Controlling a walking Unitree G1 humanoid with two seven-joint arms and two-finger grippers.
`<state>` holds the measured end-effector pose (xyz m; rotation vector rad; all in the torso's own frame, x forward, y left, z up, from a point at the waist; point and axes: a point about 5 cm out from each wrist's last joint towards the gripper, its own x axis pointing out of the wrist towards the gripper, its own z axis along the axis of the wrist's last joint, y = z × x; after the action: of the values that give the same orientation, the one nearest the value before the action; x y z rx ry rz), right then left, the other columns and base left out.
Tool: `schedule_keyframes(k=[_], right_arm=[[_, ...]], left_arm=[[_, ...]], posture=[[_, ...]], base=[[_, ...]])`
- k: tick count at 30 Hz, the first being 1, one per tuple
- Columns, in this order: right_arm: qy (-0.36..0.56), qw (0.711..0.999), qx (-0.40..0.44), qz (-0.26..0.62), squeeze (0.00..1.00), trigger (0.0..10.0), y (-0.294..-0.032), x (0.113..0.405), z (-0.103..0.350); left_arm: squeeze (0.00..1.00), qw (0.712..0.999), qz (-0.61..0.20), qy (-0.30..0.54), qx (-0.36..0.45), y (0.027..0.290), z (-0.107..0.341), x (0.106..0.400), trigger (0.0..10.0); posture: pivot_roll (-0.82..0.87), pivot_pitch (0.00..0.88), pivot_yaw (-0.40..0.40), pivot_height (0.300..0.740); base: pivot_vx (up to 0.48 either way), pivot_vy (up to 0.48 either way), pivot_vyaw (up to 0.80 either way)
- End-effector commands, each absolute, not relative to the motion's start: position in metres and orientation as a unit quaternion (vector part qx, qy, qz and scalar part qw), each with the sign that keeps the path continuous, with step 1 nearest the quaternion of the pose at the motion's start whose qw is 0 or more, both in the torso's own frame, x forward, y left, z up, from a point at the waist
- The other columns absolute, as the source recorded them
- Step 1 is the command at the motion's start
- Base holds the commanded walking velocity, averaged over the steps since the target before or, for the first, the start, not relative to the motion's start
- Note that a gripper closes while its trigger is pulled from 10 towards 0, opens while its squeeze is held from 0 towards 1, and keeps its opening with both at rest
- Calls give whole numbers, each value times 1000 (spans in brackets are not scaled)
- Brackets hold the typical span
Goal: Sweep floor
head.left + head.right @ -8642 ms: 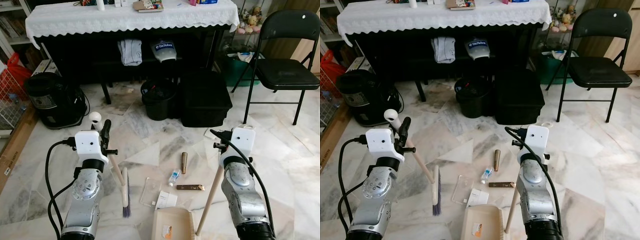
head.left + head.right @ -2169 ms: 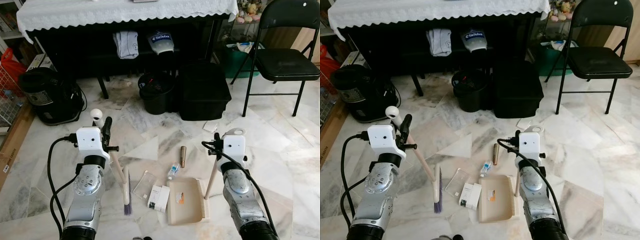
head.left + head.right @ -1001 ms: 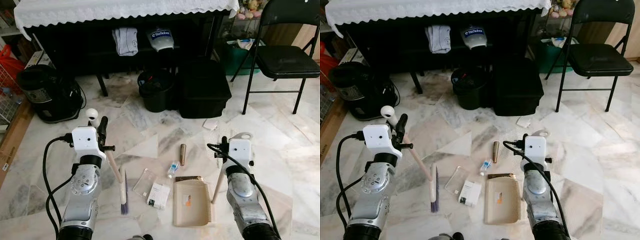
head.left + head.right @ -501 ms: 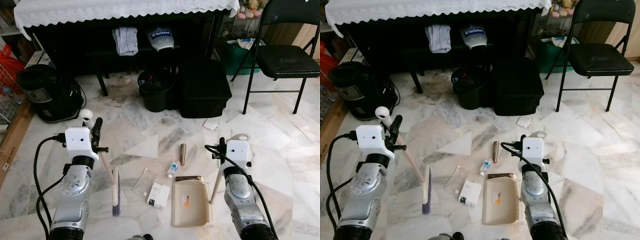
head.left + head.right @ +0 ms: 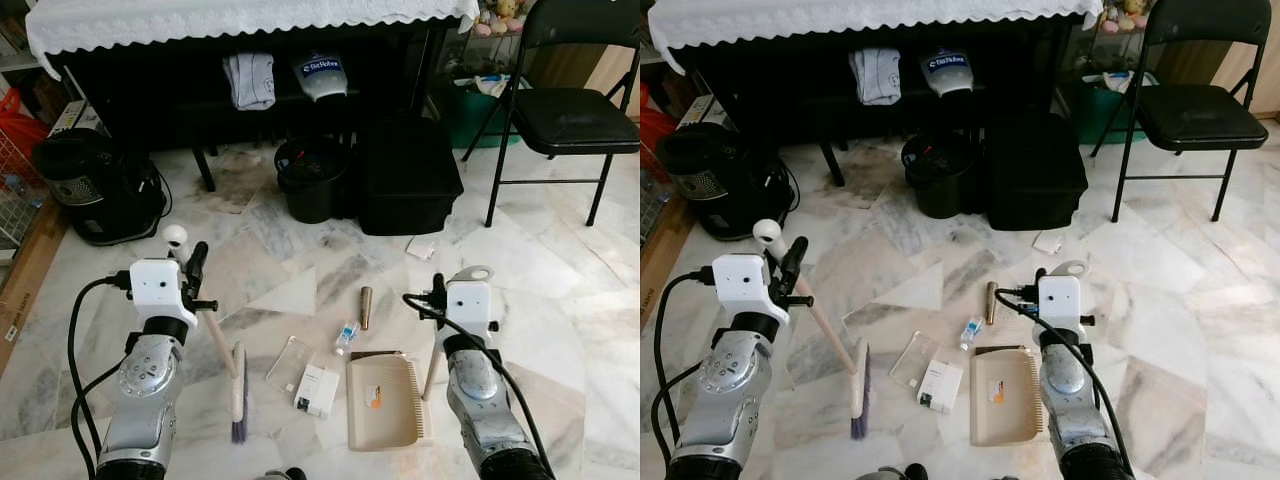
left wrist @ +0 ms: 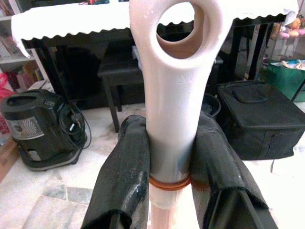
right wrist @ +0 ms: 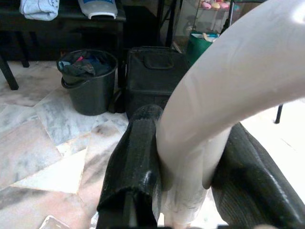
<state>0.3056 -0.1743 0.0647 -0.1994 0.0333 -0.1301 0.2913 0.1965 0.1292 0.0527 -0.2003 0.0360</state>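
Since half a second earlier, my left gripper (image 6: pixel 169 157), clamped high on the light, stiff broom (image 5: pixel 238 385), had barely moved its bristles, while my right gripper (image 7: pixel 183 157) gripped the dustpan (image 5: pixel 384 402) handle.

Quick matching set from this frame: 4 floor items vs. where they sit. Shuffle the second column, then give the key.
Things:
1. broom
2. dustpan
3. black bucket
4. folding chair

Places:
A. far right, beside the table
B. held by the right gripper, flat on the floor
C. under the table edge, left of the black case
D. held by the left gripper, bristles on the floor

Pairs: 1-D, 2-B, 3-C, 4-A
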Motion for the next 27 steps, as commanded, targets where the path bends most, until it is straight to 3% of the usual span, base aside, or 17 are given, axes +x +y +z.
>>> schedule_keyframes(k=[1,11,27], right_arm=[[9,993,-108,-55,0,10000,-172,305,65],[10,993,-109,-53,0,10000,-172,304,63],[11,992,-114,-56,0,10000,-174,306,64]], left_arm=[[0,993,16,-116,21,200,138,289,10000],[0,996,19,-75,-50,212,126,284,10000],[0,998,-12,-38,-44,219,109,278,10000]], posture=[[83,159,41,740],[86,157,39,740],[78,154,33,740]], base=[[0,0,0],[0,0,0],[0,0,0]])
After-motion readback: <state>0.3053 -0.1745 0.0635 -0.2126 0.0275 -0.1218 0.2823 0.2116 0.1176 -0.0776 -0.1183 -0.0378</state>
